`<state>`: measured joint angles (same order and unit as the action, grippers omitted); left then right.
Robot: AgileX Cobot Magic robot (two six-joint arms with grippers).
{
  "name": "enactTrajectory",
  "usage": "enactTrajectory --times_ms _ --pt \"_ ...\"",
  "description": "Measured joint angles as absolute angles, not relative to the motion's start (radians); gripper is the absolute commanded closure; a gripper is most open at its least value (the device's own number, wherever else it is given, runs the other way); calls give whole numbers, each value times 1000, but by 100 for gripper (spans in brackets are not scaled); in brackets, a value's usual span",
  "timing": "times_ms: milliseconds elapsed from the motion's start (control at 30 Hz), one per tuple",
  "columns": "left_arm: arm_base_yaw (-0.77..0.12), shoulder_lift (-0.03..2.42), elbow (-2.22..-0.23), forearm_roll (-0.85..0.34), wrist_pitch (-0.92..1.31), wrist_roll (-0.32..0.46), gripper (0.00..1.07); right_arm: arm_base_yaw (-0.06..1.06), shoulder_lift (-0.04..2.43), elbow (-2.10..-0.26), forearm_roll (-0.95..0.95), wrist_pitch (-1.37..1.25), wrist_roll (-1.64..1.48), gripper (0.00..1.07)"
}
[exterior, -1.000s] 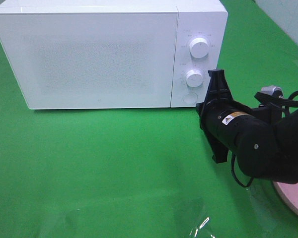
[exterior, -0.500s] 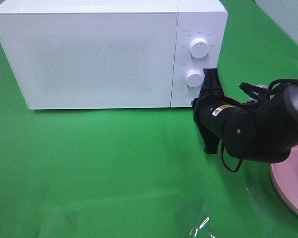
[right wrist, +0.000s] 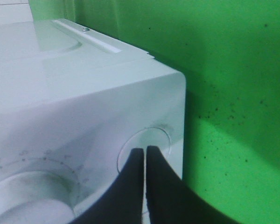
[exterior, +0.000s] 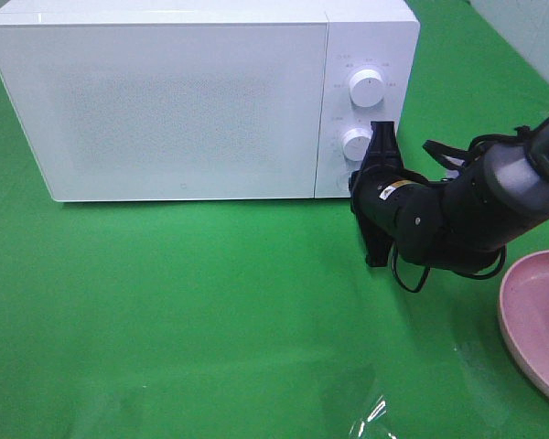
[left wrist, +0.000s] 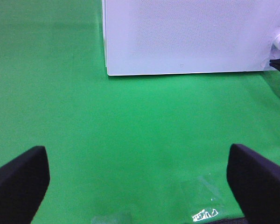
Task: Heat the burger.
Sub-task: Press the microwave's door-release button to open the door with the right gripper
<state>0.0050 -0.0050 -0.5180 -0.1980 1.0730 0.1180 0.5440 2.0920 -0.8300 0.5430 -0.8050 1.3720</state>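
The left gripper (left wrist: 136,156) is held high over the green surface (exterior: 183,311) with its fingers spread wide and nothing between them. It is presumably parked near the front edge so that the way to the microwave (exterior: 183,101) is left free. The microwave is set at the far side of the surface and its door is seen closed, so the heating is judged to be barely begun. On its control panel at the right, two knobs are stacked, an upper knob (exterior: 367,88) and a lower knob (exterior: 358,144), and below them a round button (right wrist: 149,136) is found. The right gripper (right wrist: 143,151) is clenched, only a hairline gap being left between its fingers and nothing being held. Its tips are laid at this button, though actual contact cannot be made out. Pinched fingers serve as a single poking point, so a press to release the door is judged to be intended. At the far right a pink plate (exterior: 522,311) is partly shown, and what is seen of it is bare. The burger is not seen in any view, so its whereabouts cannot be told. Against the view of a second earlier, the right gripper has been carried leftward and closer to the panel. The arm has been swung off the plate, more of which is now exposed. The door is unchanged.
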Motion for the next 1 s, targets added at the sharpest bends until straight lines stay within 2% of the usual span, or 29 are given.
enactTrajectory --times_ms 367,1000 --pt "5 -5 -518 -198 1073 118 11 535 2131 -882 539 -793 1373 107" --pt "5 -5 -518 -198 1073 118 11 551 2171 -870 564 -949 1371 107"
